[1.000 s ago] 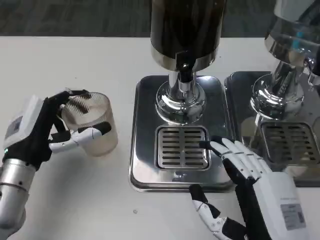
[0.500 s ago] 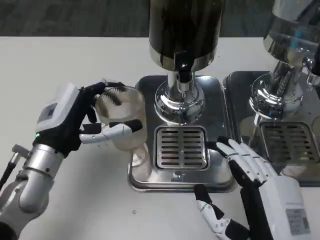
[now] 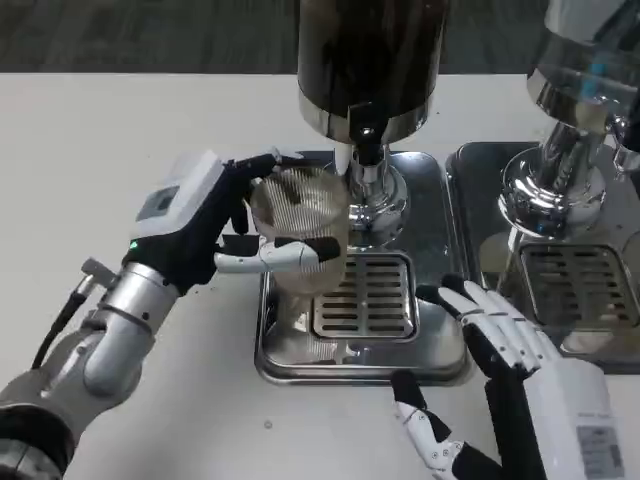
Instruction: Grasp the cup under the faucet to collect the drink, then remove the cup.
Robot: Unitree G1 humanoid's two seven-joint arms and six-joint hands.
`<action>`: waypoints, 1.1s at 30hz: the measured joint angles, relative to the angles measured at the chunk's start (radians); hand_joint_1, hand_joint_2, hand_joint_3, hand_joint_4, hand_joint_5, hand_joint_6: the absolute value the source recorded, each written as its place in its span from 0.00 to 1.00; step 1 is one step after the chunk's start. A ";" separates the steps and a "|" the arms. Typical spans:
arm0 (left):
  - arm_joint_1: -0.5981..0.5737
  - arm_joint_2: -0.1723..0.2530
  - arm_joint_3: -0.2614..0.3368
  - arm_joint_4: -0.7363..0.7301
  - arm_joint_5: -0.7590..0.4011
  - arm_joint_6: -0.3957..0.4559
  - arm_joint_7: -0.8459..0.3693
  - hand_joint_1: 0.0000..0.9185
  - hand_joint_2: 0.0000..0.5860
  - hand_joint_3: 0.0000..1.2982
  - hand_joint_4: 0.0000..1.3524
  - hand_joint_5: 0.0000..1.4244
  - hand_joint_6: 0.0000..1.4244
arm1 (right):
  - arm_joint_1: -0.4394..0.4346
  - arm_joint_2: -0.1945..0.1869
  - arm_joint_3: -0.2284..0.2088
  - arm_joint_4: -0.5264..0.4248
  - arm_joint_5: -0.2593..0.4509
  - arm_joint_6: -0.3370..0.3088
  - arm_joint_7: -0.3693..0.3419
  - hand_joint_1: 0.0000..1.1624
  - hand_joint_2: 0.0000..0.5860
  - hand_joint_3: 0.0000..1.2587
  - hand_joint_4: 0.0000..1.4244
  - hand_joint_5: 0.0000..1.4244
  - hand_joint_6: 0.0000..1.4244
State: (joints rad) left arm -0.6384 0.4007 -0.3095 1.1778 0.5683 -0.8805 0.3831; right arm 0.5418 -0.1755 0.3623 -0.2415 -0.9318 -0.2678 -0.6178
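The left hand [image 3: 215, 225] holds the cup [image 3: 300, 235], a clear ribbed tumbler, with its fingers [image 3: 285, 255] wrapped across the front of the glass and others curled over the far rim. The cup sits tilted slightly, just left of the faucet [image 3: 365, 150], above the left edge of the drip tray [image 3: 435, 345]; its mouth is close beside the spout but not squarely beneath it, and whether its base touches the tray cannot be told. The faucet hangs from the dark dispenser tank [image 3: 370, 55], which stands on a chrome pedestal [image 3: 385, 205] behind the slotted grate [image 3: 365, 295] of the tray.

The right hand [image 3: 500, 345] lies at the tray's near right corner, palm facing left, its fingers [image 3: 475, 305] spread and straight, holding nothing; the fingertips reach toward the right side of the grate, and its thumb points out over the table [image 3: 130, 120] in front of the tray.

To the right of the tray stands a second dispenser [image 3: 580, 90] on its own tray [image 3: 470, 200], with a chrome base and a grate
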 measured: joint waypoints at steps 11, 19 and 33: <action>-0.038 -0.033 -0.035 0.027 0.025 0.024 -0.045 0.44 0.24 0.40 0.45 0.60 0.69 | 0.010 0.010 0.001 0.000 -0.009 0.001 -0.015 0.40 0.66 0.23 0.13 0.14 0.17; -0.042 -0.054 -0.063 0.038 0.032 0.039 -0.048 0.42 0.23 0.39 0.43 0.56 0.63 | 0.013 0.014 0.004 0.000 -0.015 0.007 -0.027 0.40 0.66 0.23 0.13 0.14 0.17; -0.075 -0.065 -0.099 0.047 0.031 0.058 -0.082 0.27 0.18 0.28 0.30 0.38 0.39 | 0.032 0.023 0.011 0.000 -0.014 0.013 -0.030 0.40 0.67 0.23 0.13 0.15 0.19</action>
State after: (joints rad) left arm -0.7130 0.3354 -0.4081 1.2245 0.5992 -0.8225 0.3014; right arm 0.5738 -0.1528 0.3728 -0.2415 -0.9458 -0.2545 -0.6474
